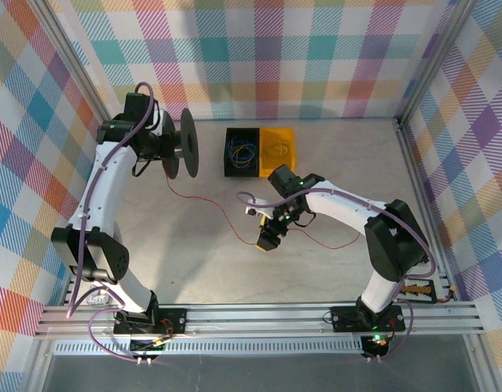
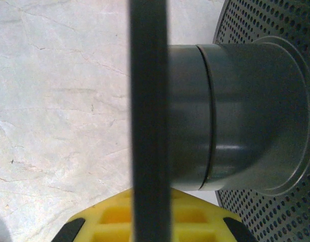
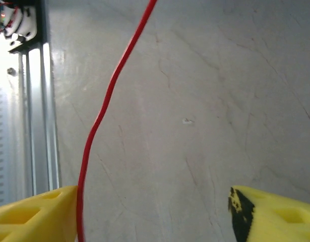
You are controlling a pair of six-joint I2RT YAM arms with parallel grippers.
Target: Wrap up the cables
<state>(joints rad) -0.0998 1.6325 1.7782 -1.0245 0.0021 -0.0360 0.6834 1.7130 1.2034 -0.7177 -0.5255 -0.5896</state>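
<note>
A long thin red cable (image 1: 206, 200) trails over the table from a black spool (image 1: 188, 143) at the back left, toward my right gripper (image 1: 268, 237), and carries on to the right. My left gripper (image 2: 150, 217) is shut on the spool's dark flange (image 2: 149, 101), and the grey hub (image 2: 230, 111) lies just beyond it. My right gripper (image 3: 153, 201) is open and low over the table. The red cable (image 3: 102, 113) runs between its jaws, right against the inner face of the left yellow finger (image 3: 39, 212); the right finger (image 3: 275, 214) is well clear of it.
A black bin (image 1: 241, 151) holding blue and yellow strands and an orange bin (image 1: 278, 149) with thin strands stand at the back centre. An aluminium rail (image 1: 259, 317) runs along the near edge. Checked walls enclose the table.
</note>
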